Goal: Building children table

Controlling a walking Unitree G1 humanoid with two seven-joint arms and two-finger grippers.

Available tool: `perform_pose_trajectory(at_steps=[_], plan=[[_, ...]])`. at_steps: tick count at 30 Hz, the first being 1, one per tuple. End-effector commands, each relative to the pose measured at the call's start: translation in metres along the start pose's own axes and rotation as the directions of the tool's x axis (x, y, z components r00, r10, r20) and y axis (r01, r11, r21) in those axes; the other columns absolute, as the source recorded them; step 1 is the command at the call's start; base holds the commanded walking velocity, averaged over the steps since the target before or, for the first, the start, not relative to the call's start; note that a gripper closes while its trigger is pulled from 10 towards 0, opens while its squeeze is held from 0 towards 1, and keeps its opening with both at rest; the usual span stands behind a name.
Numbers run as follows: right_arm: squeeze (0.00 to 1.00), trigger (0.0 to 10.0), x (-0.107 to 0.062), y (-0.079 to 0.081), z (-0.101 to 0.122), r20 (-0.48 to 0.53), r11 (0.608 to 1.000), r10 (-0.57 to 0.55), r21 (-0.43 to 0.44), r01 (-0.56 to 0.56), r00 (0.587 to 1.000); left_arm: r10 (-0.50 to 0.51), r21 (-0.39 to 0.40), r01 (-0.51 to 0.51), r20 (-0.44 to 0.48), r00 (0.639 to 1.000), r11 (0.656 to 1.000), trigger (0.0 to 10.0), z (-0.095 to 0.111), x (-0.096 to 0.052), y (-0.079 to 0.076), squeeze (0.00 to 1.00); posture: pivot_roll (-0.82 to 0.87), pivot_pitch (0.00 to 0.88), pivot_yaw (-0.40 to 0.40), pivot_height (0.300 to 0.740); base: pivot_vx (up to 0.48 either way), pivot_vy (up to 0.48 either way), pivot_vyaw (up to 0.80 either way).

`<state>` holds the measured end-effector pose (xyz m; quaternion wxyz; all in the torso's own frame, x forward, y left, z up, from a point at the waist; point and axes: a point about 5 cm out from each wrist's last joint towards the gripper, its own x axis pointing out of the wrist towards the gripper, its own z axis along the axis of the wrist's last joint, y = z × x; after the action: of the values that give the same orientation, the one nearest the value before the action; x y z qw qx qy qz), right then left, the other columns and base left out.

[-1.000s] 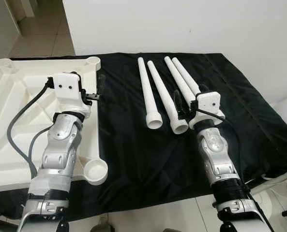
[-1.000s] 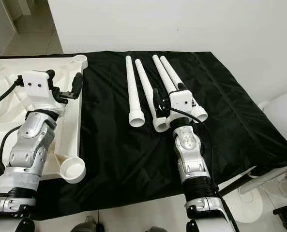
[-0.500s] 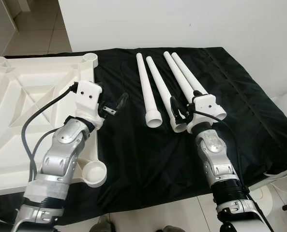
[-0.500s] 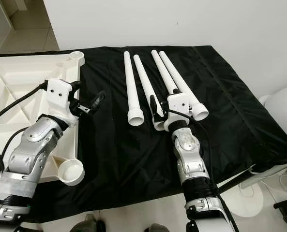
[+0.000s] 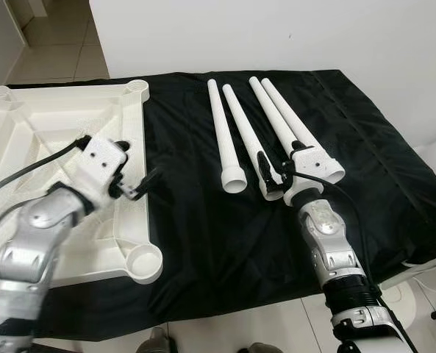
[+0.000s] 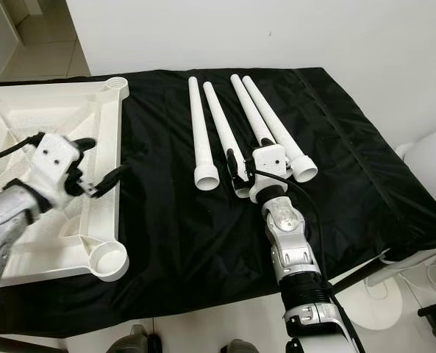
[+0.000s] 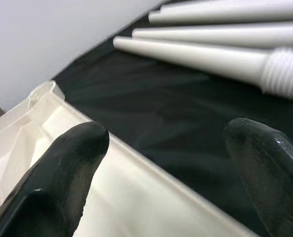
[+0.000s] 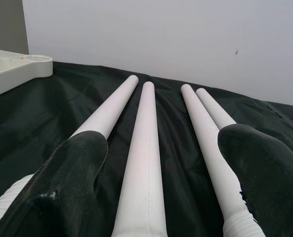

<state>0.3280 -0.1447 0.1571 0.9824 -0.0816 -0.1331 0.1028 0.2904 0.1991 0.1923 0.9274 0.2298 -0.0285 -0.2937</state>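
Left eye view: left gripper (image 5: 145,185) extended over right rim of white moulded plastic tabletop (image 5: 34,140), lying upside down on black cloth (image 5: 203,228). Four smooth tapered white legs (image 5: 225,136) lie side by side at centre.

Right eye view: right gripper (image 6: 241,170) at legs' wide ends.

Left wrist view: fingers (image 7: 62,173) spread apart, holding nothing, above rim.

Right wrist view: fingers (image 8: 72,173) parted, straddling two middle legs' wide ends.

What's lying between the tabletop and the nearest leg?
Nothing but bare black cloth, in the left eye view. The white tabletop lies upside down on the robot's left; the leftmost leg lies apart from it.
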Motion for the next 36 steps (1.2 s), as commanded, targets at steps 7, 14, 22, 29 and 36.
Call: perform_pose_trajectory(at_steps=[7, 14, 22, 29, 36], plan=[[0.0, 10.0, -0.003, 0.002, -0.003, -0.021, 1.0, 0.011, -0.011, -0.012, 1.0, 0.011, 0.01, -0.01, -0.166, 0.986, 1.0, 10.0, -0.023, -0.031, 0.019, 0.0, -0.03, 0.087, 0.002, 0.74, 0.0, 0.0, 0.0], [0.0, 10.0, -0.003, 0.002, -0.004, -0.024, 1.0, 0.017, -0.019, -0.018, 1.0, 0.015, 0.004, -0.015, -0.299, 0.954, 1.0, 10.0, -0.04, -0.063, 0.036, 0.0, -0.03, 0.09, -0.003, 0.74, 0.0, 0.0, 0.0], [0.0, 10.0, -0.003, 0.003, -0.005, -0.029, 0.999, 0.029, -0.026, -0.03, 0.999, 0.013, 0.001, -0.014, -0.395, 0.919, 1.0, 10.0, -0.048, -0.089, 0.045, 0.0, -0.02, 0.089, -0.011, 0.74, 0.0, 0.0, 0.0], [0.0, 10.0, -0.003, 0.001, -0.005, -0.031, 0.999, 0.027, -0.034, -0.028, 0.999, -0.026, 0.009, 0.033, -0.444, 0.896, 0.999, 10.0, -0.056, -0.09, 0.037, 0.0, -0.03, 0.086, -0.011, 0.74, 0.0, 0.0, 0.0], [0.0, 10.0, -0.005, 0.0, -0.005, -0.032, 0.999, 0.023, -0.04, -0.024, 0.999, -0.113, 0.033, 0.142, -0.439, 0.891, 0.989, 10.0, -0.055, -0.076, 0.017, 0.0, -0.03, 0.083, -0.008, 0.74, 0.0, 0.0, 0.0]])
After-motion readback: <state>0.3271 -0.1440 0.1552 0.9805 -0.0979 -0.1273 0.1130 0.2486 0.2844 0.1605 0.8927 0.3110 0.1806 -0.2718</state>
